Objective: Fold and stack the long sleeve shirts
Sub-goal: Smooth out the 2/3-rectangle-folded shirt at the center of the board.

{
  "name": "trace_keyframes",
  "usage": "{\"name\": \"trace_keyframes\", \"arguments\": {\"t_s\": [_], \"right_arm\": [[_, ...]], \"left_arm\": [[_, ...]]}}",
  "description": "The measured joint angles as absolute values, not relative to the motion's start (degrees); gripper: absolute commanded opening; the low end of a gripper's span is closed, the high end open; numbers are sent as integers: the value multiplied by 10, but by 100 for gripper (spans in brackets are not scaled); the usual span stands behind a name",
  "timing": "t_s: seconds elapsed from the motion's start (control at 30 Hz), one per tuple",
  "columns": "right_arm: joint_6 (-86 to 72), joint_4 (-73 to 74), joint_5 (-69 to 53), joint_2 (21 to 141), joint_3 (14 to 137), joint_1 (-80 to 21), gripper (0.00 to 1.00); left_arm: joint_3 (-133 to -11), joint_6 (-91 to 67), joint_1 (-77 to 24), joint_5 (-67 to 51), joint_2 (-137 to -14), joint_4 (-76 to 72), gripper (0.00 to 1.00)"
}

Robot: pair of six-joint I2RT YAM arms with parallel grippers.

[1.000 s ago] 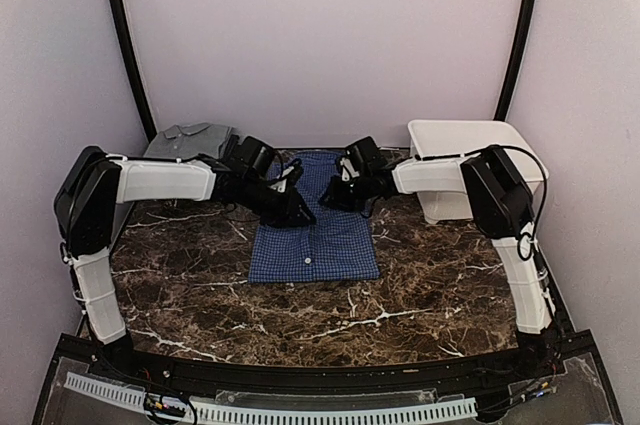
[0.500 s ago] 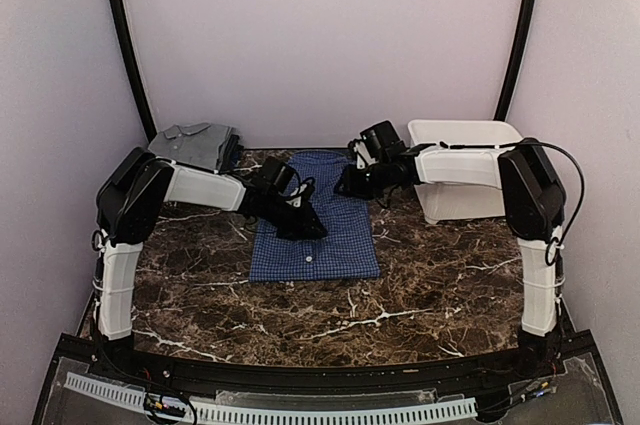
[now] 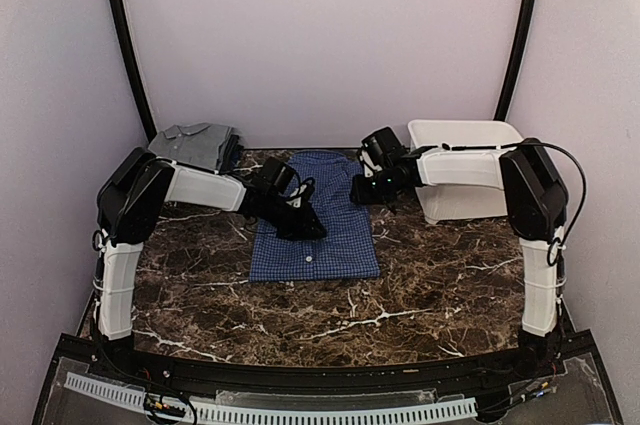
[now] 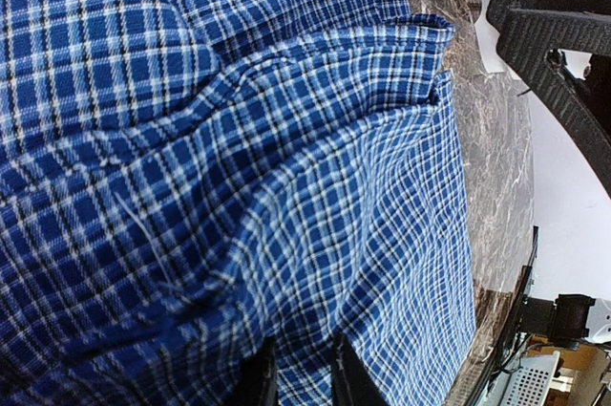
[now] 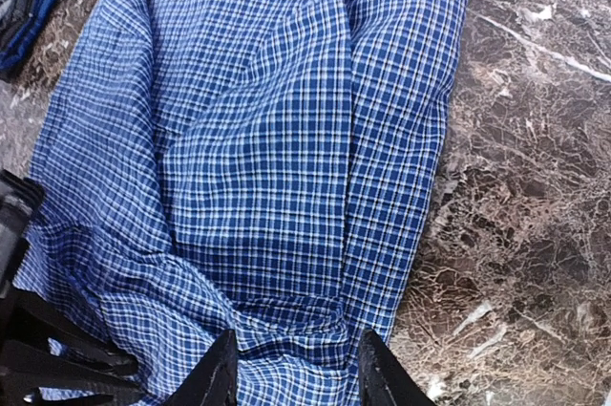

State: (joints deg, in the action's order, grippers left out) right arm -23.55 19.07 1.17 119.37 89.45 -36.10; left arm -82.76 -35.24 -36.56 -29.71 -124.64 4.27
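Found flat on the marble table, just left of the white tub: the blue shirt, already narrowed to an oblong with its sides folded in. Further left of the tub, at the back corner: the grey shirt, folded and well apart from the blue one.

Clamped on a pinch of the blue cloth: the left gripper, jaws nearly together, creases running toward them in the left wrist view. Has kept this place, on the half of the shirt away from the tub, since a moment ago.

Changed within the last second: the right gripper. Was lying over the shirt's edge nearest the tub; now drawn back a little toward the tub and up off the cloth. Jaws spread apart, nothing between them, only the folded layers seen below in the right wrist view. So released.

Meaning for the task, as a judgement: the fold on the tub side probably set down and finished. Still to do: folding the oblong across its length, then carrying it away from the tub onto the grey shirt. Risk: with only one side pinched, dragging the layers open again.
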Motion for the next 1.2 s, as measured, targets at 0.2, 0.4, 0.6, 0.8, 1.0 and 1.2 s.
{"name": "trace_keyframes", "arguments": {"t_s": [0.2,0.4,0.6,0.8,1.0,1.2], "right_arm": [[-220,194,10,1207,894,-361,49],[-215,189,7,1209,889,-361,50],[-215,178,-6,1214,889,-361,47],[-213,174,-13,1237,890,-361,36],[-216,183,12,1249,903,-361,18],[-215,194,46,1249,923,-361,0]], "left_arm": [[-828,-352,-366,-296,-1246,43,19],[-828,-352,-366,-295,-1246,43,19],[-828,-352,-366,-295,-1246,43,19],[-828,-352,-366,-295,-1247,43,19],[-828,-352,-366,-295,-1247,43,19],[-828,-352,-366,-294,-1248,43,19]]}}
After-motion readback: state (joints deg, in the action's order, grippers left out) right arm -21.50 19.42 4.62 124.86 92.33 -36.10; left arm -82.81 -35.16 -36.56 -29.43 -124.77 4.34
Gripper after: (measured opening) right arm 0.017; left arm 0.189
